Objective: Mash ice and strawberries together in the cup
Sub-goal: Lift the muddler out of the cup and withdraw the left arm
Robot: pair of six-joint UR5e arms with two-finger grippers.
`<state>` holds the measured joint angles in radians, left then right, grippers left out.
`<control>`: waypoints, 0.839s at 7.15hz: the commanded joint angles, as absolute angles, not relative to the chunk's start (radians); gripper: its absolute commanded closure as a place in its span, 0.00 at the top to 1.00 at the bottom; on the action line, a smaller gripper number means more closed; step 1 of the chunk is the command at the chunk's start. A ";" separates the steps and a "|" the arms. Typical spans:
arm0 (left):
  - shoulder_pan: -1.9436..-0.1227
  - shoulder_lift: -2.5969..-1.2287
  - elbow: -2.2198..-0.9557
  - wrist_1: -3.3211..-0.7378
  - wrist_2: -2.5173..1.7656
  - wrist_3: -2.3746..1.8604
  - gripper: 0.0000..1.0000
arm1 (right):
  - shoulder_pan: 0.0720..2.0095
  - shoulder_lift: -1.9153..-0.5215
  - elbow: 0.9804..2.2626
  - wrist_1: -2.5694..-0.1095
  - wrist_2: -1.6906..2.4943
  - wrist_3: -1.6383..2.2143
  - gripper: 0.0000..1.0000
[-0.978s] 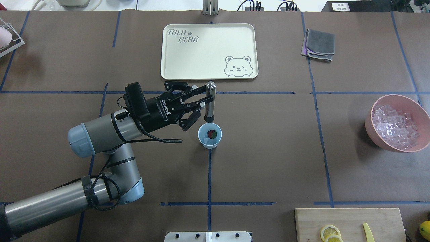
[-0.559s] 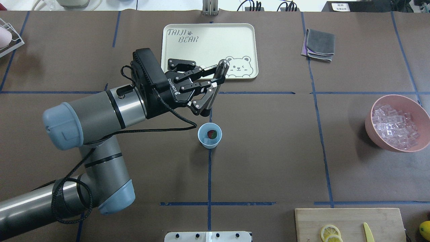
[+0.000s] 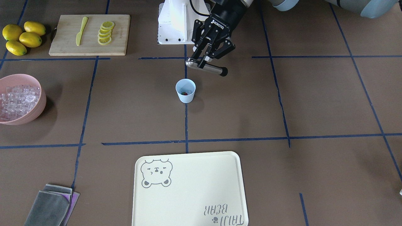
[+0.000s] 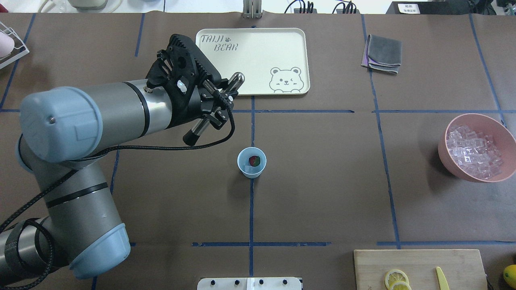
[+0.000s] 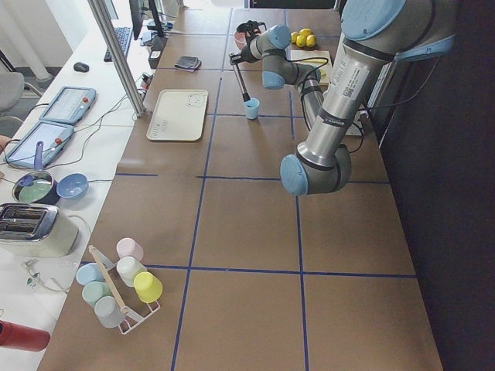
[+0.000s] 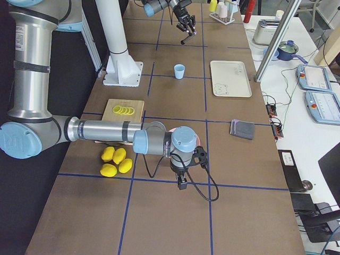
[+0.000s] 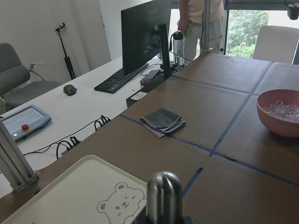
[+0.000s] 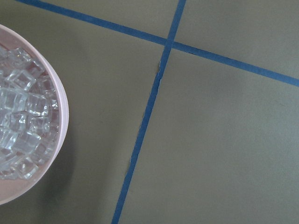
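Observation:
The pale-blue cup (image 4: 252,162) (image 3: 185,90) stands at mid-table with a dark-red strawberry (image 4: 254,160) inside. Whether ice lies in the cup I cannot tell. The ice (image 4: 471,151) (image 3: 15,97) is piled in a pink bowl (image 4: 475,117) at the right. My left gripper (image 4: 221,101) (image 3: 203,60) hangs in the air, back and left of the cup, shut on a steel muddler (image 4: 197,129) (image 3: 207,68) that hangs at a slant. Its rounded top (image 7: 163,191) shows at the bottom of the left wrist view. My right gripper (image 6: 183,180) shows only in the exterior right view beside the bowl; it is open.
A cream bear tray (image 4: 250,60) lies behind the cup and a folded grey cloth (image 4: 383,52) at the back right. A cutting board (image 4: 419,266) with lemon slices and a yellow knife sits at the front right, with whole lemons (image 3: 22,36) beside it.
The left gripper already held the muddler upright in the air behind the cup; it has since carried it up and to the left, and tipped it to a slant. The cup and the strawberry have stayed put.

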<state>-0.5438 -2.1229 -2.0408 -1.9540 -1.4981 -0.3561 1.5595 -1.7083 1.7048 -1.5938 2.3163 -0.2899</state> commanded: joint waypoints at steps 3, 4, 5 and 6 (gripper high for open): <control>-0.699 -2.073 -2.056 -1.438 -1.581 -0.328 0.00 | 1.560 -1.710 1.706 -1.594 2.316 -0.291 0.99; -0.803 -2.036 -2.048 -1.358 -1.718 -0.325 0.00 | 1.559 -1.710 1.706 -1.594 2.316 -0.291 0.99; -0.877 -1.979 -2.048 -1.341 -1.774 -0.327 0.00 | 1.560 -1.710 1.707 -1.594 2.316 -0.291 0.99; -0.950 -1.906 -2.045 -1.339 -1.822 -0.339 0.00 | 1.560 -1.710 1.707 -1.594 2.316 -0.291 0.99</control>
<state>-0.8607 -1.9813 -2.0480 -1.3588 -1.7532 -0.3301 1.5597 -1.7104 1.7066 -1.5938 2.3163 -0.2914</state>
